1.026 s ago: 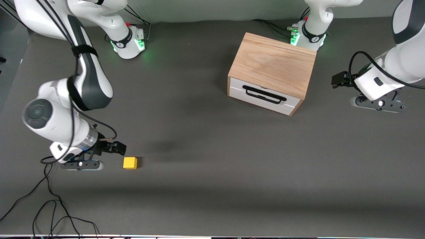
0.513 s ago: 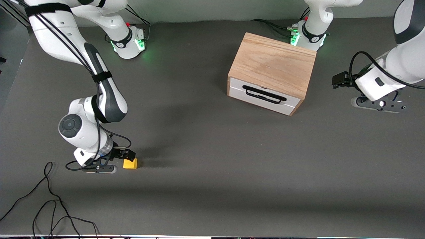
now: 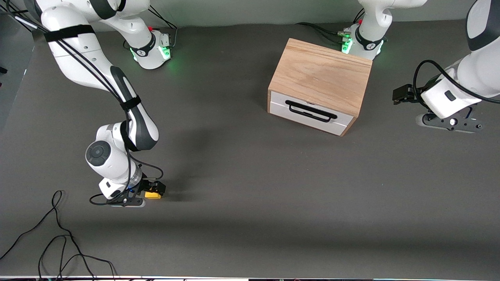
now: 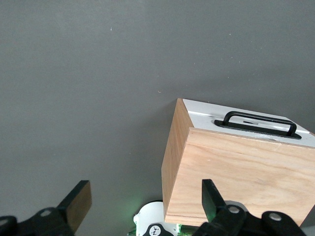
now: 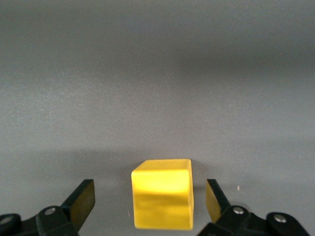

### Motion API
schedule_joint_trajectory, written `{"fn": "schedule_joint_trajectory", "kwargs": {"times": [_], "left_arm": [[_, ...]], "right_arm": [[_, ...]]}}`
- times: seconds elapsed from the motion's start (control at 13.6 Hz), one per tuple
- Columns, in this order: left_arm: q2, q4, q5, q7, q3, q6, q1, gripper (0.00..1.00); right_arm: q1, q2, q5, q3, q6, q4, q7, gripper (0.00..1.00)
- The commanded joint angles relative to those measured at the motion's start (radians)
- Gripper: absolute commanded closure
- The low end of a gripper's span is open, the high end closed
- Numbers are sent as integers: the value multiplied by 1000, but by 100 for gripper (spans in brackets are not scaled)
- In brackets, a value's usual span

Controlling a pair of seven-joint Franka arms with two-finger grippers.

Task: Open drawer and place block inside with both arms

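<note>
Near table's (image 3: 250,242) camera-side, well apart from wooden box (image 3: 322,76) w/ shut drawer (image 3: 308,113), yellow block (image 3: 153,194) sits btwn wide-open right gripper (image 3: 155,188) fingers, not gripped; bare tabletop all around. Left gripper (image 4: 142,204) open, empty, waits beside box.

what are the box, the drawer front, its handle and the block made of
Box: light wood with visible grain, matte. Drawer front: smooth white panel, probably painted or laminated. Handle: black bar, metal or plastic, unclear. Block: plain yellow cube with a slight sheen, likely plastic or painted wood.
</note>
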Motion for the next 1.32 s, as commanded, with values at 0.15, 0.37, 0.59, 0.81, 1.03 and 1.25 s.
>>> {"fn": "schedule_joint_trajectory", "kwargs": {"times": [0.15,0.37,0.59,0.81,1.03,1.25], "left_arm": [[9,28,-13,-107,-12,-12,-20,0],[29,25,-15,-390,-77,-12,-37,0],[105,20,-70,-654,-131,32,-40,0],[170,-12,-119,-892,-131,101,-108,0],[210,-101,-119,-1134,-130,228,-193,0],[246,-154,-112,-1352,-130,290,-228,0]], "right_arm": [[-1,46,-6,3,25,9,25,0],[-1,54,-6,3,25,8,25,0],[-1,54,-6,2,23,10,25,8],[-1,49,-6,3,17,12,24,52],[-1,46,-8,3,15,12,16,71],[-1,37,-6,3,11,10,14,72]]}}
